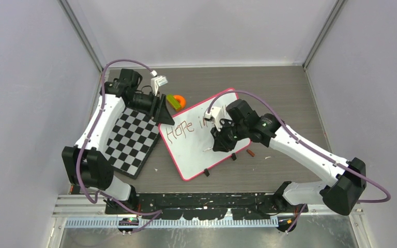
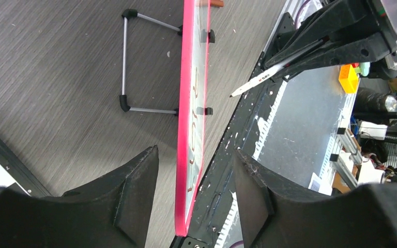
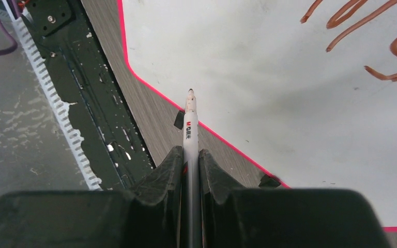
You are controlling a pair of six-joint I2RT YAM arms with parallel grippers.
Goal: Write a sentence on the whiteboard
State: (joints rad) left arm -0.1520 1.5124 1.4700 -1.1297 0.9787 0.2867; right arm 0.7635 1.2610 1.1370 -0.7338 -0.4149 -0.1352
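Observation:
The whiteboard (image 1: 207, 155) lies at an angle in the middle of the table, its pink-red rim (image 2: 182, 129) seen edge-on in the left wrist view. The sentence (image 1: 183, 129) reads "Hope in" in reddish-brown strokes, and part of it shows in the right wrist view (image 3: 372, 36). My left gripper (image 1: 163, 111) is open and straddles the board's far left corner (image 2: 194, 175) without touching it. My right gripper (image 1: 222, 137) is shut on a white marker (image 3: 189, 124). Its tip hangs over the blank board near the front rim. The marker also shows in the left wrist view (image 2: 269, 75).
A black-and-white checkerboard (image 1: 132, 139) lies left of the board. An orange and green object (image 1: 176, 101) sits behind it. A small reddish cap (image 1: 250, 153) lies on the table to the right. A wire stand (image 2: 125, 57) joins the board's rim. A black rail (image 1: 186, 199) runs along the front.

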